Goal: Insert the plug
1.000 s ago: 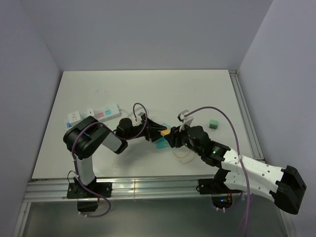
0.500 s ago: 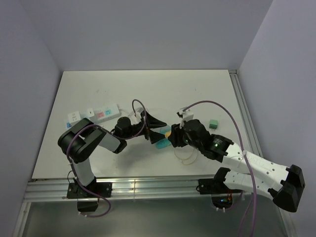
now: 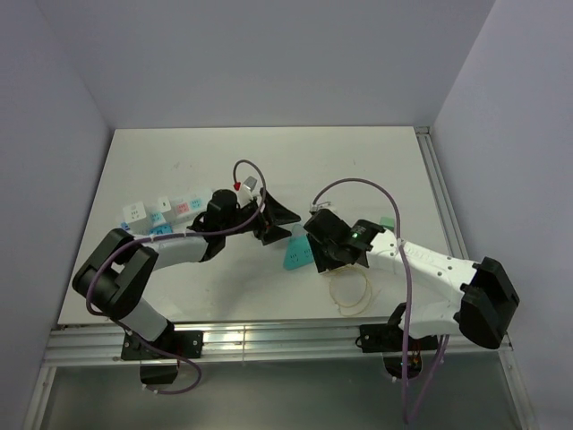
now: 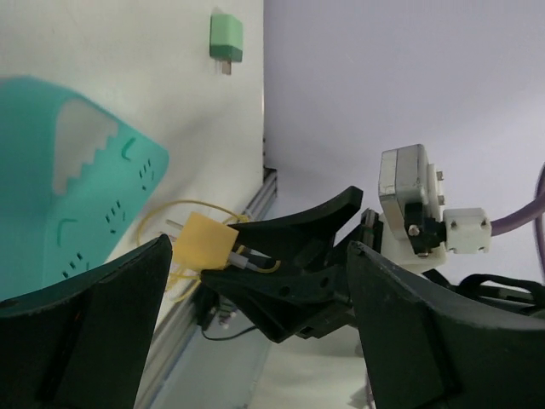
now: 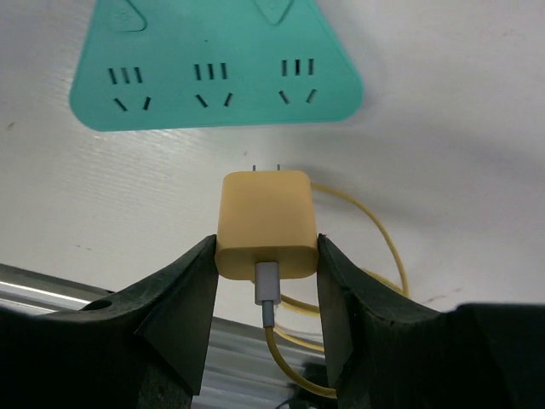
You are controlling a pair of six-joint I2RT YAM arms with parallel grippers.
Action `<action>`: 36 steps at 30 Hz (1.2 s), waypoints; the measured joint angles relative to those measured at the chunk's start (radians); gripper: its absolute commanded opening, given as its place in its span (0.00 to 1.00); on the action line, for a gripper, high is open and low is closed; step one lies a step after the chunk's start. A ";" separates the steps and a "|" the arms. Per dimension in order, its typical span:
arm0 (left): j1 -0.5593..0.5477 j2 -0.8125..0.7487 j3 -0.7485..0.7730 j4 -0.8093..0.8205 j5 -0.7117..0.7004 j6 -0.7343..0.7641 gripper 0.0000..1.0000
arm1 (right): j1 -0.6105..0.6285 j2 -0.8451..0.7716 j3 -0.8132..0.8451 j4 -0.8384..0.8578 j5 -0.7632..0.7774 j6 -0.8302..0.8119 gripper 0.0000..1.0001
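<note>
A yellow plug [image 5: 266, 223] with a yellow cable [image 5: 375, 230] sits between the fingers of my right gripper [image 5: 266, 242], which is shut on its sides. Its two prongs point at the teal power strip [image 5: 213, 68], a short gap away from the strip's near edge. In the top view the right gripper [image 3: 320, 262] hovers just right of the teal strip [image 3: 295, 258] and hides the plug. My left gripper [image 4: 260, 251] is open and holds nothing. It faces the plug [image 4: 204, 241] from a distance, left of the strip [image 4: 60, 187]. In the top view the left gripper [image 3: 282, 224] is above the strip.
A white power strip [image 3: 166, 210] lies at the left under the left arm. A small green adapter [image 3: 387, 221] sits right of the right wrist. The yellow cable [image 3: 351, 291] loops toward the table's near edge and its metal rail [image 3: 269, 336].
My left gripper has opened, let go of the plug and drawn back a little. My right gripper has carried the plug down to the near side of the teal strip.
</note>
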 measured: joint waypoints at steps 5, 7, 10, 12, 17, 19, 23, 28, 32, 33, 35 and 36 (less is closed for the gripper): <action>0.016 -0.010 0.081 -0.148 -0.015 0.128 0.88 | -0.045 0.044 0.077 -0.056 0.007 -0.031 0.29; 0.021 0.001 0.103 -0.194 -0.016 0.169 0.88 | -0.068 0.061 0.107 -0.059 0.004 -0.051 0.25; 0.023 0.040 0.141 -0.249 -0.018 0.216 0.88 | -0.111 0.085 0.138 -0.061 -0.010 -0.090 0.25; 0.025 0.067 0.156 -0.269 -0.017 0.234 0.88 | -0.134 0.106 0.156 -0.063 -0.022 -0.115 0.25; 0.042 0.102 0.160 -0.302 -0.016 0.261 0.87 | -0.151 0.186 0.192 -0.065 -0.038 -0.175 0.23; 0.051 0.108 0.164 -0.318 -0.015 0.274 0.87 | -0.151 0.210 0.194 -0.064 -0.051 -0.192 0.22; 0.064 0.122 0.182 -0.333 -0.015 0.293 0.86 | -0.153 0.243 0.206 -0.066 -0.063 -0.220 0.22; 0.065 0.140 0.198 -0.338 -0.014 0.312 0.85 | -0.154 0.248 0.220 -0.055 -0.080 -0.238 0.21; 0.065 0.156 0.205 -0.348 -0.015 0.323 0.84 | -0.156 0.256 0.229 -0.054 -0.085 -0.246 0.20; 0.065 0.161 0.208 -0.352 -0.015 0.327 0.83 | -0.158 0.257 0.232 -0.053 -0.086 -0.249 0.20; 0.065 0.174 0.214 -0.357 -0.015 0.333 0.83 | -0.162 0.259 0.234 -0.053 -0.087 -0.252 0.20; 0.065 0.178 0.215 -0.359 -0.015 0.335 0.83 | -0.165 0.259 0.235 -0.052 -0.087 -0.253 0.20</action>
